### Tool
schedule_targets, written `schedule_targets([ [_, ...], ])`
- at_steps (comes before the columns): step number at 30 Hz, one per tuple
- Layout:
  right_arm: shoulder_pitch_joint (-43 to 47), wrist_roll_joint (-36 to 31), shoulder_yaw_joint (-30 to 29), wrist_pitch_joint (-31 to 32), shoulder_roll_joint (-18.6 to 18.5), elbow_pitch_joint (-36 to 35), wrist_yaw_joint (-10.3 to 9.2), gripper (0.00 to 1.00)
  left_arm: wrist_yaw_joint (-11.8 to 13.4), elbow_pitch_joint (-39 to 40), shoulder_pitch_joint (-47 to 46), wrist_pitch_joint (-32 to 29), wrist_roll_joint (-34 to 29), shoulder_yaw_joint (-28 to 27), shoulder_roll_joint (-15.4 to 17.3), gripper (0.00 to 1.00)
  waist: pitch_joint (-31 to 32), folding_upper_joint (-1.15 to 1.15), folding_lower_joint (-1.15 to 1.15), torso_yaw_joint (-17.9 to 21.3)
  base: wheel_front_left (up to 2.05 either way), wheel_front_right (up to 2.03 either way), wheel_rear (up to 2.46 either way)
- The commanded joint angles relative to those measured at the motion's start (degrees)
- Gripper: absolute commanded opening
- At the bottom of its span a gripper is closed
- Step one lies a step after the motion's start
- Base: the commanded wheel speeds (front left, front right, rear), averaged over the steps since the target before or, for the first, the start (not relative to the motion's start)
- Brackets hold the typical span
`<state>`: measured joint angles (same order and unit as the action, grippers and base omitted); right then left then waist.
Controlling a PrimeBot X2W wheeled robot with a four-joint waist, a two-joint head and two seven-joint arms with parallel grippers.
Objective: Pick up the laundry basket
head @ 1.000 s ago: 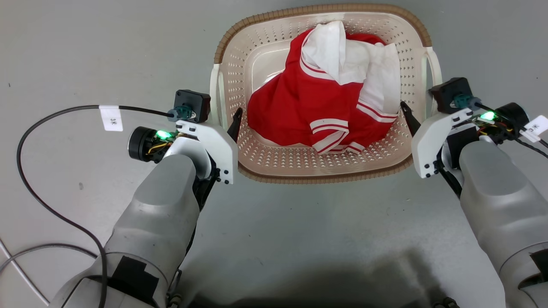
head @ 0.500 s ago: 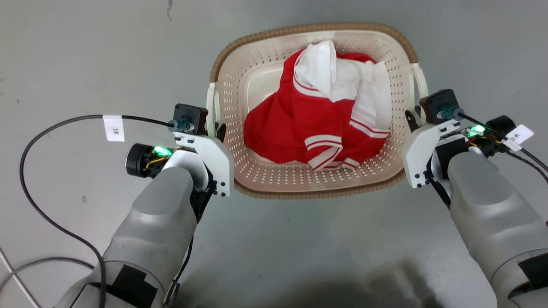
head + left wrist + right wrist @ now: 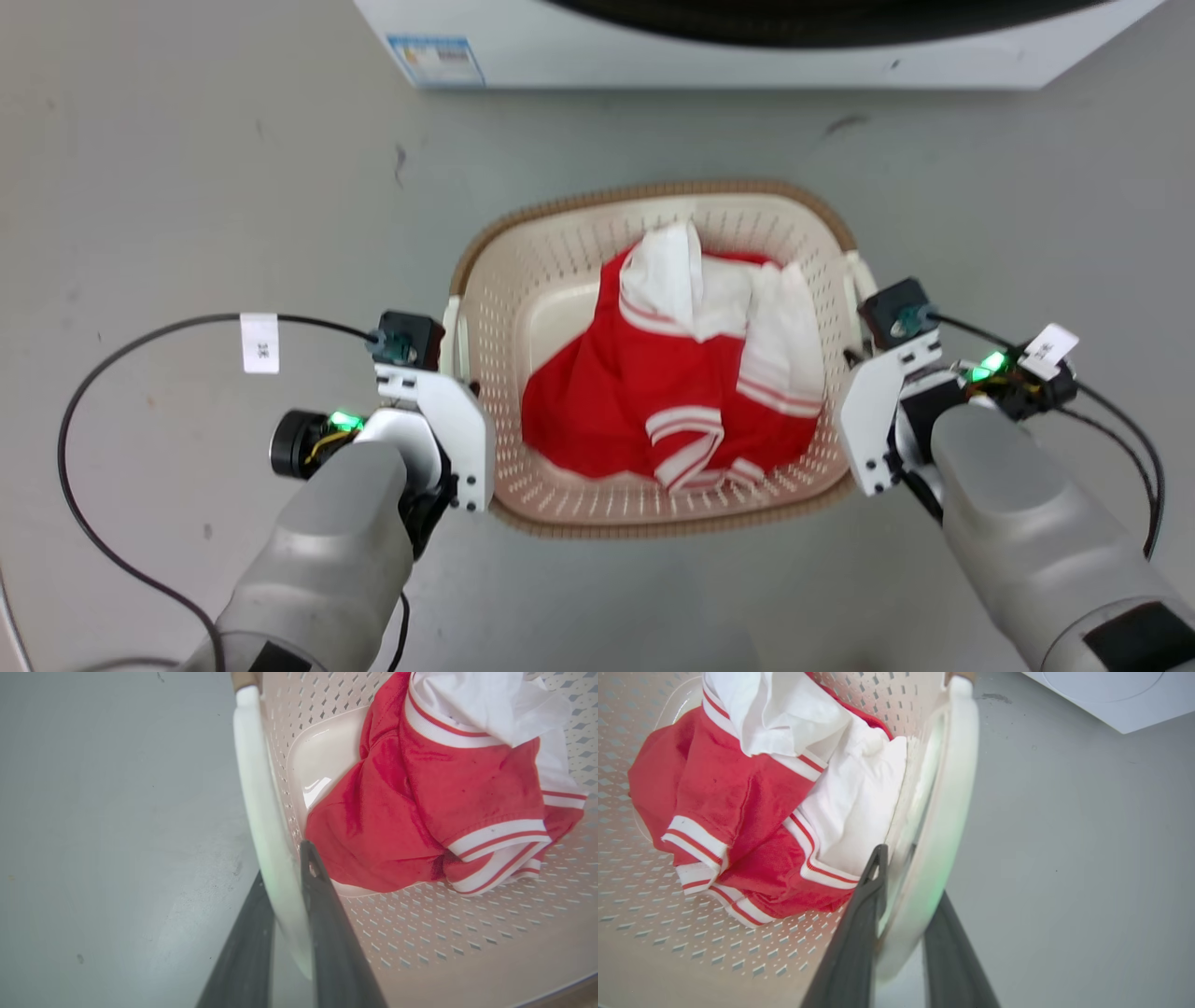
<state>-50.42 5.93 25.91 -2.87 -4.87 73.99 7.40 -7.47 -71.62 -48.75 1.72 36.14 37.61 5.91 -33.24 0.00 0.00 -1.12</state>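
The laundry basket [image 3: 653, 191], cream perforated plastic with a brown woven-look rim, is held mid-view, lifted off the grey floor, with a red and white garment [image 3: 672, 411] inside. My left gripper [image 3: 467, 387] is at its left white handle [image 3: 254, 779]; in the left wrist view the left gripper [image 3: 284, 868] has one finger either side of that handle, pinching it. My right gripper [image 3: 851, 359] is at the right handle [image 3: 952, 788]; the right wrist view shows the right gripper [image 3: 909, 877] clamped on it the same way.
The white front of a washing machine [image 3: 747, 47] runs along the top of the head view, a short way beyond the basket. Black cables [image 3: 103, 355] loop over the floor at my left and another cable [image 3: 1134, 439] at my right.
The camera has moved: the whole picture slid down and the washing machine's base came into view. Both grippers' fingers went from open around the basket's handles to clamping them. The basket looks smaller.
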Motion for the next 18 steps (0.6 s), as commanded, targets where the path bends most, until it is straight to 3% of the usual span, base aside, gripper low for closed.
schedule_targets([
  [1,0.9,0.6,1.0,0.3,0.8,-0.3,0.16,0.0,0.0,0.6,0.9,-0.8,0.4,0.8,0.0,0.0,3.8,0.0,0.0,0.7,0.0,0.0,0.0],
  [18,8.9,14.9,14.5,11.5,1.8,-2.3,0.19,0.0,0.0,4.5,8.8,-11.5,10.2,7.5,3.4,0.0,19.9,0.0,0.0,1.4,0.0,0.0,0.0],
])
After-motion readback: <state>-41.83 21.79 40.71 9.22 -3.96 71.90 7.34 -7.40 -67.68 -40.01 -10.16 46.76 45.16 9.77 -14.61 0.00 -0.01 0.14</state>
